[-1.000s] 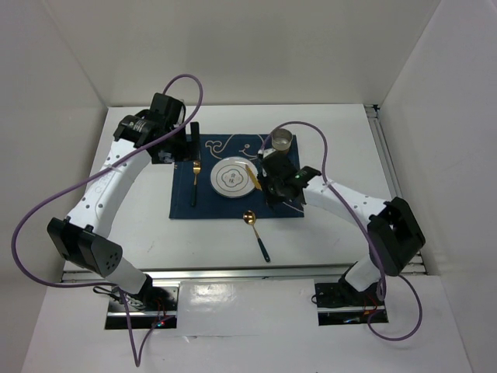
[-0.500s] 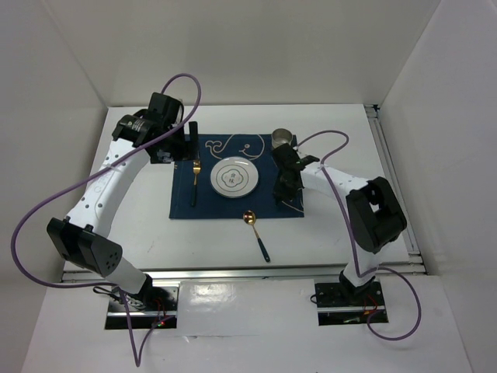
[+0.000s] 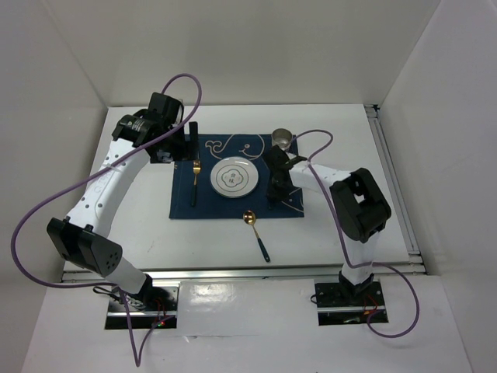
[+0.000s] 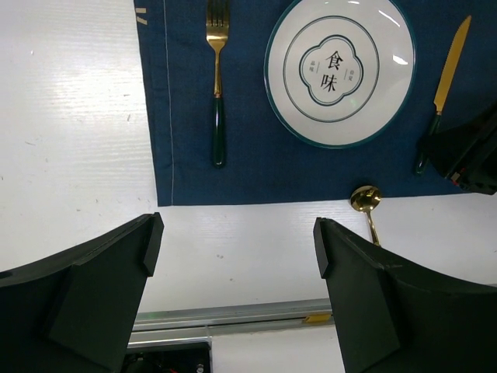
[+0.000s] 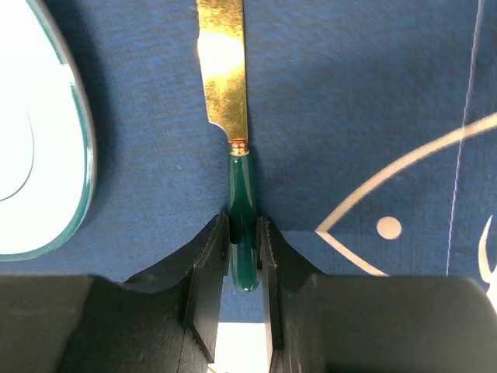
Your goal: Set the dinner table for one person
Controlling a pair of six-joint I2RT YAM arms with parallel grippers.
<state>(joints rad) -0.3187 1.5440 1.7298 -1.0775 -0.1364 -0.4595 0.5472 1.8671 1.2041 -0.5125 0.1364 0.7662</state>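
Dinner table (image 3: 311, 233): white top filling mid-frame in the top view, under a navy placemat (image 3: 217, 208).
Plate (image 3: 234, 178): centre of the placemat, fork (image 3: 195, 183) to its left.
Right gripper (image 5: 245, 249): fingers clamped on the green handle of the knife (image 5: 223, 70).
Left gripper (image 4: 237, 241): fingers wide apart, holding nothing.
Spoon (image 3: 255, 231): bowl at the placemat's lower edge.

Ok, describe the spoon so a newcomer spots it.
Start at the navy placemat in the middle of the dinner table. At its near edge, in front of the plate, lies the spoon: round gold bowl, green handle out on bare tabletop, whereas fork and knife lie on the cloth.
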